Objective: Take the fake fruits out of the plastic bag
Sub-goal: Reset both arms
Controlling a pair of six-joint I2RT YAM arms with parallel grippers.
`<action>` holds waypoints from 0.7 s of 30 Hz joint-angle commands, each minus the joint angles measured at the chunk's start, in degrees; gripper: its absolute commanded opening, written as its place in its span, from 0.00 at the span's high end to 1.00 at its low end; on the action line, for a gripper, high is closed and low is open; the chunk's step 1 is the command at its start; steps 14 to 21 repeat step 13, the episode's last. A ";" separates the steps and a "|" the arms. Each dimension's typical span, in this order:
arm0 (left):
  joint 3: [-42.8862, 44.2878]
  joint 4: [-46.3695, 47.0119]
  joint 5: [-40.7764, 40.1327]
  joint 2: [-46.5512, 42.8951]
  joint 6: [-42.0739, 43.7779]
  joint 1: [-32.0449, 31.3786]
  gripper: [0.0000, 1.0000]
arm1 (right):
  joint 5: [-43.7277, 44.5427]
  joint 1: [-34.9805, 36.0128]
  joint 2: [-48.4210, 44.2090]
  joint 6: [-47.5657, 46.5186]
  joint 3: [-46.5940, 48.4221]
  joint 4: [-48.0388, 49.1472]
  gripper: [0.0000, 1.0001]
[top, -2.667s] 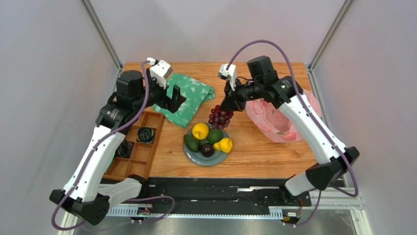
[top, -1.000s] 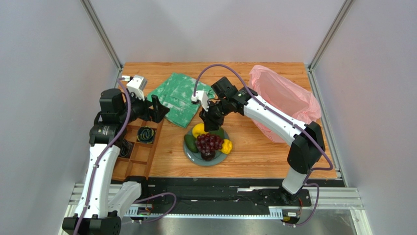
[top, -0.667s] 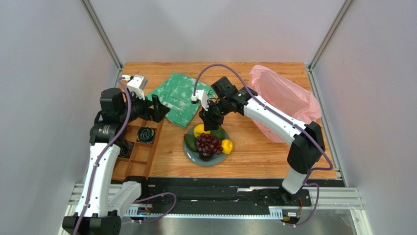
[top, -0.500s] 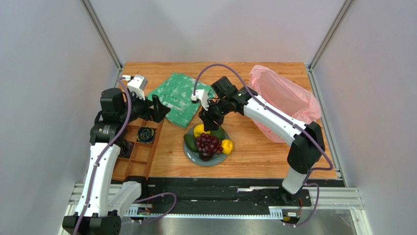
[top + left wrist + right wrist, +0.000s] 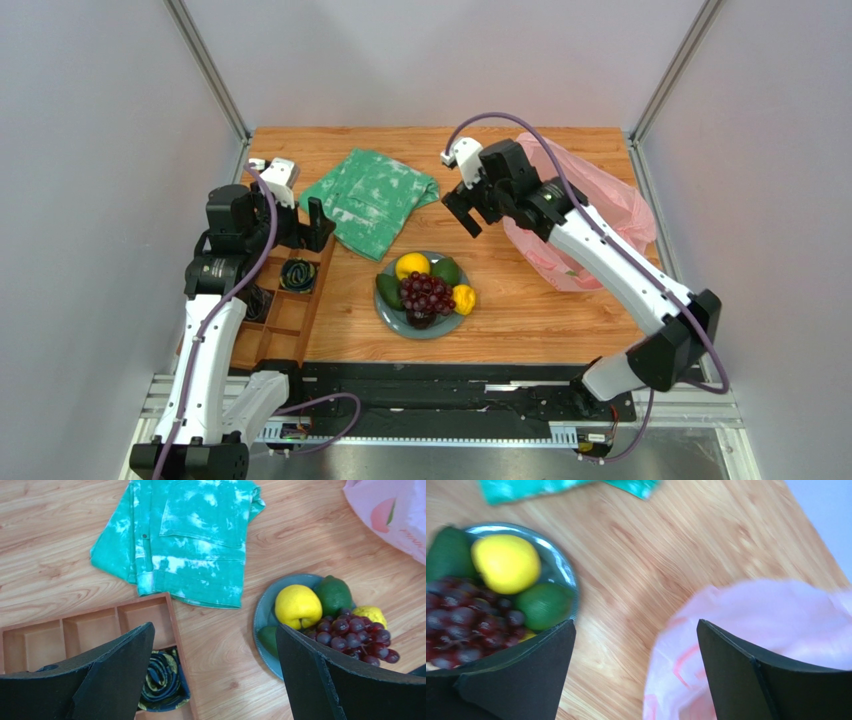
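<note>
Fake fruits (image 5: 425, 288) — six pieces, all lying heaped on the grey plate (image 5: 395, 318), none in either gripper.
- Grape bunch (image 5: 427, 293): resting across the plate's middle, on top of the other pieces.
- Citrus (image 5: 410, 266): sitting at the plate's far-left rim.
- Avocados: one (image 5: 444, 270) at the far-right rim, one (image 5: 390, 292) at the left rim.
- Lumpy yellow fruit (image 5: 462, 298): sitting at the right rim.
- Dark round fruit: at the near rim.

The plate appears to be serving as the drop-off spot, which would explain the pile.

Plastic bag (image 5: 600, 215): lying slack and crumpled to the plate's right and beyond it. Its inside is not showing, so whether anything is remaining in it cannot be told.

Right gripper (image 5: 463, 212): hanging beyond the plate's far-right rim, between plate and bag, fingers spread wide and gripping nothing. In its wrist view the fruits are lying outside the left finger (image 5: 516, 680), and pink bag film is showing between the fingers.

Left gripper (image 5: 310, 225): hovering well left of the plate over the wooden tray (image 5: 285, 320), fingers spread wide and empty — probably parked clear of the work.
</note>
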 commanded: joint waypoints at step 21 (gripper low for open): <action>0.04 -1.35 -0.04 1.71 3.99 0.75 0.01 | 8.48 0.52 -14.80 -2.63 -15.17 0.91 0.04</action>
